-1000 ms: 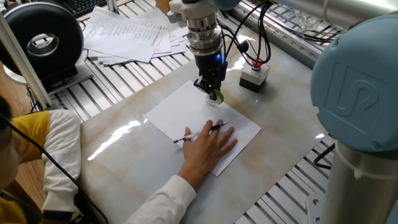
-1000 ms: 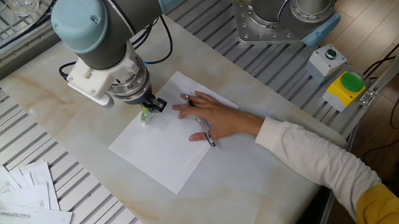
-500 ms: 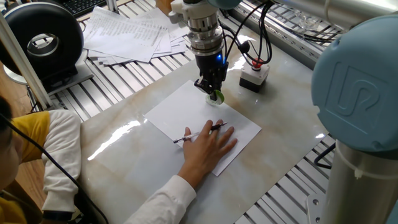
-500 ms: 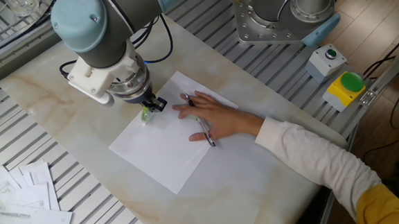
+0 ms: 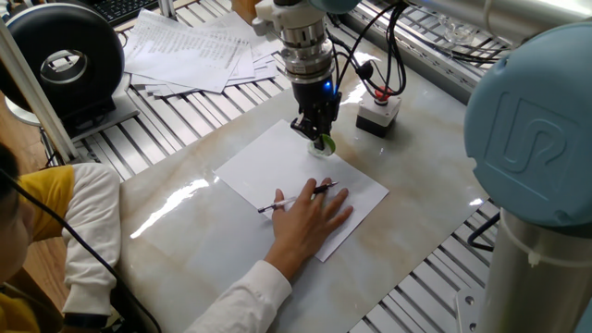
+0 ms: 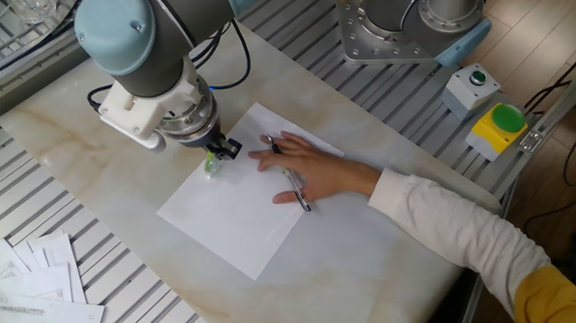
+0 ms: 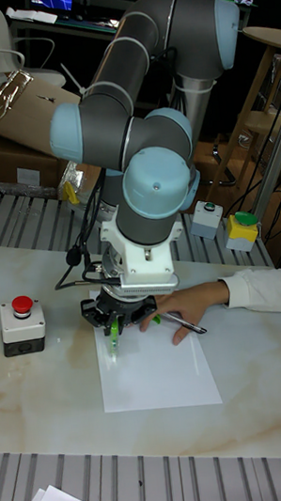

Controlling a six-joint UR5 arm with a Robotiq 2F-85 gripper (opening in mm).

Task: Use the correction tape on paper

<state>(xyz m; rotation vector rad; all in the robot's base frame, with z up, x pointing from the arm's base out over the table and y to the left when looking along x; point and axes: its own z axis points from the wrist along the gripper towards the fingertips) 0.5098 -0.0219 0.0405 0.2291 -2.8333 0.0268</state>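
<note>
arm [image 7: 156, 182]: basically parked. Compared with a second ago I barely see any shift, maybe a hair of travel along the sheet at most, so I'm either creeping or just starting the stroke.

table [image 5: 185, 231]: marble top, nothing on it has shifted over the last second.

paper [image 6: 235, 213]: blank white sheet lying flat mid-table, same spot as before. Its far-right edge sits under my tool.

hand [image 5: 310, 222]: someone's hand lies flat on the near part of the sheet, pinning it, with a pen [image 5: 296, 197] under the fingers. Hasn't budged either, which is good, the sheet won't slide when I drag.

gripper [image 5: 321, 139]: my jaws are clamped on the tape, pointing down at a tilt.

tape [image 6: 210, 164]: little green dispenser, tip looks to be touching the sheet near the far-right edge, just beside the fingers.

mark: can't make out any white strip laid down yet, white on white is hopeless from these cameras.

what it means: my read is the contact is made and the drag is the bit left to do.
</note>
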